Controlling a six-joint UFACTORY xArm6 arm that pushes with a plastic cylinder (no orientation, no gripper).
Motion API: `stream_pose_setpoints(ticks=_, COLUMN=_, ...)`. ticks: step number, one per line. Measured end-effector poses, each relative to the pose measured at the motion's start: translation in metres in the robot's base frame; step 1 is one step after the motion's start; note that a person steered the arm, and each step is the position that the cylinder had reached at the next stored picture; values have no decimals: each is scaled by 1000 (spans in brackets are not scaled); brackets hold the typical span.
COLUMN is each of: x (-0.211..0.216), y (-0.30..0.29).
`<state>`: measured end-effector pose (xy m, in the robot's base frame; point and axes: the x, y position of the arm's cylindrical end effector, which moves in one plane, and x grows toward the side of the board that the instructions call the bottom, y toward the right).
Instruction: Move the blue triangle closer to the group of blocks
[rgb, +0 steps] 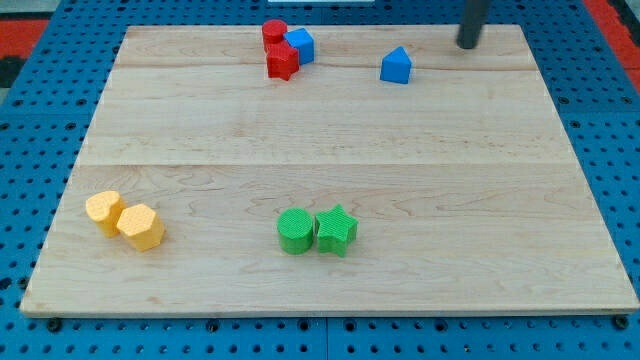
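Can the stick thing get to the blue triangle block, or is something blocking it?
Probably yes. My tip sits at the view's top, right of the blue triangle, with only bare board between them. The red and blue group lies beyond it, toward the left.

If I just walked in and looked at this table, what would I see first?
Probably the bright blocks sitting in little bunches on the wooden board: two red blocks with a blue block touching them at the view's top, two yellow blocks at the bottom left, and a green round block beside a green star at the bottom middle. The blue triangle sits alone, with my tip up to its right.
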<state>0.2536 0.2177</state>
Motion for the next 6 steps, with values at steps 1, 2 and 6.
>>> stream_pose_setpoints(ticks=1, x=38, y=-48)
stream_pose_setpoints(ticks=2, x=27, y=-108)
stream_pose_setpoints(ticks=6, x=94, y=-158)
